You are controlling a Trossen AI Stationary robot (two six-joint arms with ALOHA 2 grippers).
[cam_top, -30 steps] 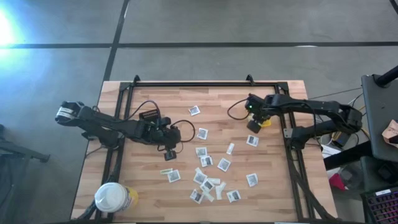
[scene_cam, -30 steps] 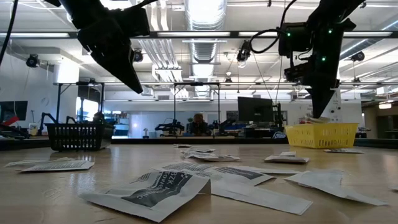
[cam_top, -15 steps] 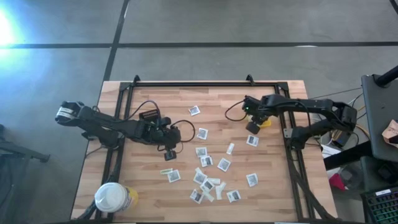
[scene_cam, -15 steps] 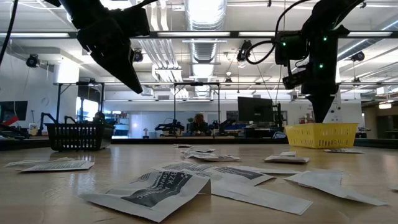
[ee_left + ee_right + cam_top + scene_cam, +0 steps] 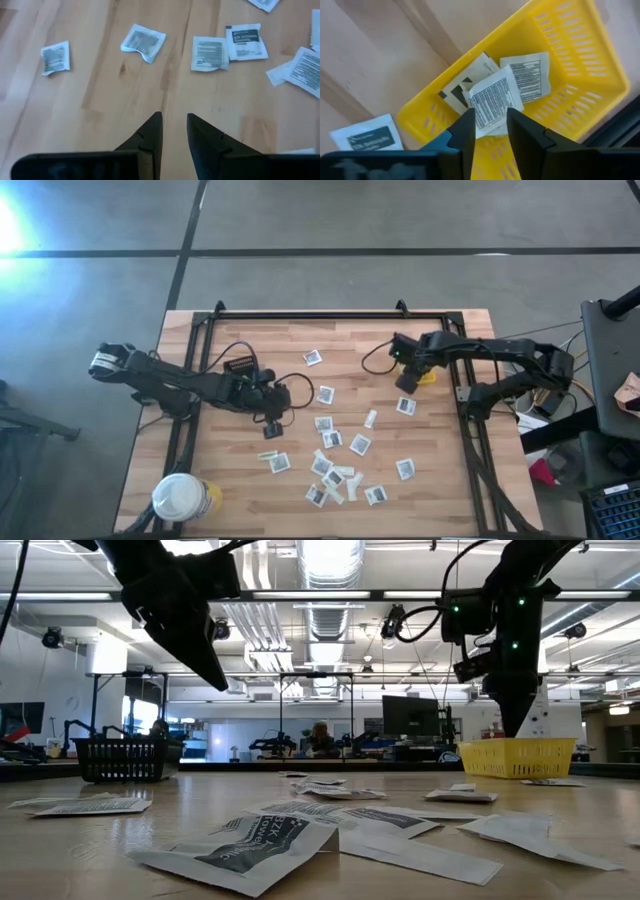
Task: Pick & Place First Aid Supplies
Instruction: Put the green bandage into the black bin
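The right gripper point(image 5: 489, 131) hangs over the yellow bin point(image 5: 580, 65) by the table's right edge — fingers parted, holding nothing — so a packet point(image 5: 495, 102) falls inside.

Left arm stretched low across the table's left half, left gripper point(image 5: 173, 131) pointing down, fingers point(image 5: 151, 134) slightly parted with a narrow gap, nothing between them. Right arm reaching in from the right edge, elbow bent, right gripper point(image 5: 488, 134) aimed downward, fingers point(image 5: 465, 135) apart, gripping nothing
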